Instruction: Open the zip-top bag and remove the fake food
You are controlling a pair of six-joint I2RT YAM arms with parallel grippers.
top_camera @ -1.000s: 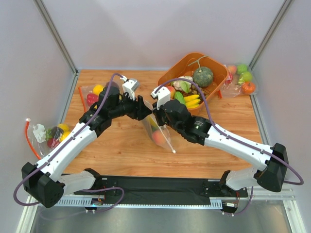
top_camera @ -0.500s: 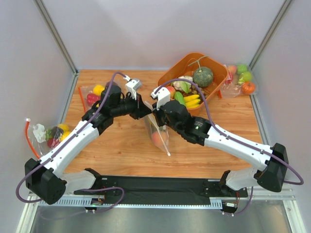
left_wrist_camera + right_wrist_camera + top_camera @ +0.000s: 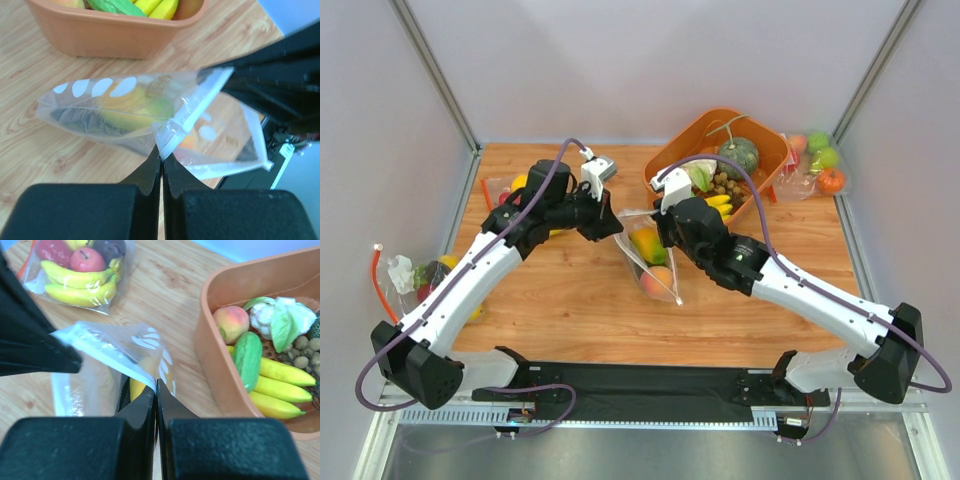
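The zip-top bag (image 3: 650, 258), clear with white dots, hangs stretched between my two grippers over the middle of the table. Its mouth is pulled apart. My left gripper (image 3: 616, 224) is shut on one lip of the bag (image 3: 125, 107), and my right gripper (image 3: 661, 226) is shut on the opposite lip (image 3: 112, 347). Fake food lies inside: a yellow-green mango (image 3: 648, 245) and a pink-orange peach (image 3: 661, 278). In the left wrist view the mango (image 3: 132, 107) shows through the plastic. The jaws of both grippers (image 3: 162, 159) (image 3: 156, 386) are pressed together on thin plastic.
An orange basket (image 3: 692, 135) with a pumpkin, bananas and other pieces stands close behind the right gripper. A bag of fruit (image 3: 817, 160) lies at the back right. Another bag of fruit (image 3: 505, 196) lies at the back left, and a third (image 3: 418, 276) sits beyond the left edge.
My left gripper has shut on the bag's lip. My right gripper has drawn away from the left and back, pulling the bag's mouth open and turning the bag so the mango and peach show.
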